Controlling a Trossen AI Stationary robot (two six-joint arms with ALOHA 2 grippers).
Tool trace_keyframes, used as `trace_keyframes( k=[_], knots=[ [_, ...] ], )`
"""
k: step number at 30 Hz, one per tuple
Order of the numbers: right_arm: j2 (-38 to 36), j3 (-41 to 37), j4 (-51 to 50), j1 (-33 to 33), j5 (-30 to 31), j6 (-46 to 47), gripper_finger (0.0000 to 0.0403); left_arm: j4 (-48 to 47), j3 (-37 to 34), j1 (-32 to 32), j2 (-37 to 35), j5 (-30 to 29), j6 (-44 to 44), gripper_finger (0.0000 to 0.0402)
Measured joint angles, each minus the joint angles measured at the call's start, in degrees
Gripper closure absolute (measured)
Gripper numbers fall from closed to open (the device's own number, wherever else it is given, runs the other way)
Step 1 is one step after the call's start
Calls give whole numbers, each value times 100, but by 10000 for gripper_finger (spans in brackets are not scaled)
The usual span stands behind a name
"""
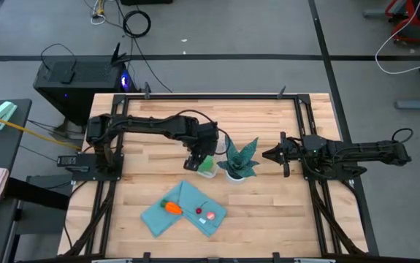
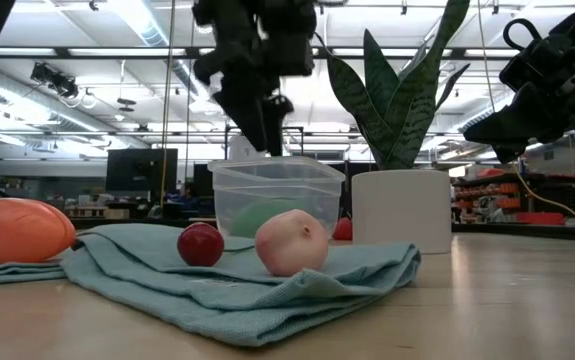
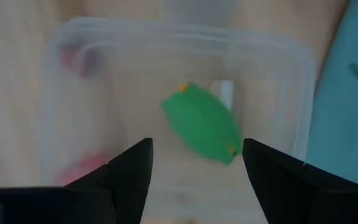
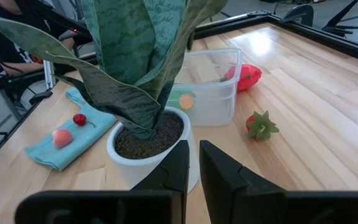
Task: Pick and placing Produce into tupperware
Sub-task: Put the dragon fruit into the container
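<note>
The clear tupperware (image 1: pixel 207 167) stands on the table next to the potted plant (image 1: pixel 239 161). A green oval (image 3: pixel 202 123) lies on its floor. My left gripper (image 3: pixel 194 168) hangs open above the box, pointing down, its fingers on either side of the green oval and clear of it; in the low view the left gripper (image 2: pixel 267 120) is above the rim. On the teal cloth (image 1: pixel 184 208) lie an orange piece (image 1: pixel 172 207), a small red round piece (image 2: pixel 200 244) and a pink one (image 2: pixel 291 243). My right gripper (image 4: pixel 194 167) waits shut, to the right of the plant.
A red pepper-like piece (image 4: pixel 248 76) and a strawberry-like piece (image 4: pixel 261 126) lie on the bare wood on the tupperware's far side. The plant's tall leaves (image 2: pixel 397 90) rise close beside the left arm. Black rails (image 1: pixel 308 109) frame the table.
</note>
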Motion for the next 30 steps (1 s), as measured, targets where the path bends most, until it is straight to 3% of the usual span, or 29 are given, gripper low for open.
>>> trace_keyframes(
  k=[5, 12, 14, 21, 30],
  knots=[
    [0, 0, 0, 0, 0, 0, 358, -1006, 764, 48, 1, -744, 136, 154],
    [0, 0, 0, -1, -31, 0, 358, -1359, 1497, 676, -3, -874, 161, 157],
    [0, 0, 0, -2, -59, 0, 358, -1347, 1561, 959, -1, -644, 204, 159],
    [5, 0, 0, 0, -66, -11, 358, -984, 1477, 2172, 6, 958, -28, 166],
    [20, 0, 4, -1, -66, -55, 358, -1546, 1476, 2845, 138, 1046, 903, 179]
  ],
)
